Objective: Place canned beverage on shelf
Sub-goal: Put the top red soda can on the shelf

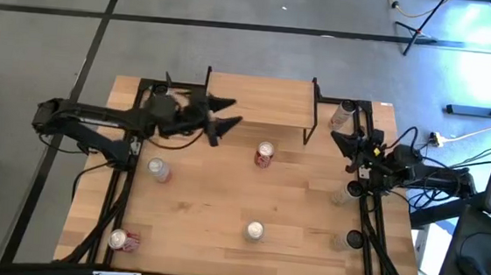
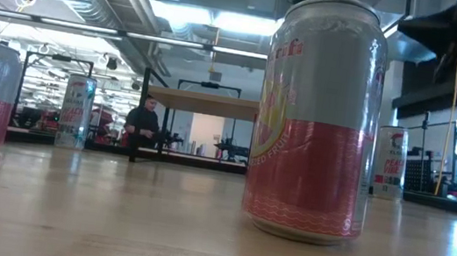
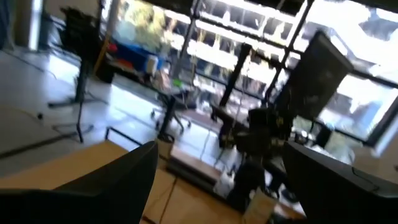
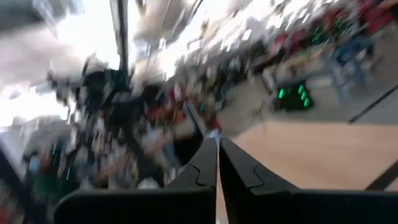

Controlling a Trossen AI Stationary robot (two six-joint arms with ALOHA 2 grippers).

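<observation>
Wooden table (image 1: 222,215) held the shelf (image 1: 261,101) at its far edge, long axis along that edge | nearest can (image 2: 316,117) stood upright, red-and-silver, lettering unreadable | another can (image 1: 264,154) stood just before the shelf | my left gripper (image 1: 227,118) gaped wide, empty, by the shelf's left end | my right gripper (image 1: 340,141) was pinched closed at the right edge

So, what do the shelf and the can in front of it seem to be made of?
The shelf: its top looks like light wood with a matte finish and visible grain; its legs look like thin black metal, probably painted. The can looks like aluminium: a shiny silver top, with a printed red and white wall, probably glossy.
</observation>
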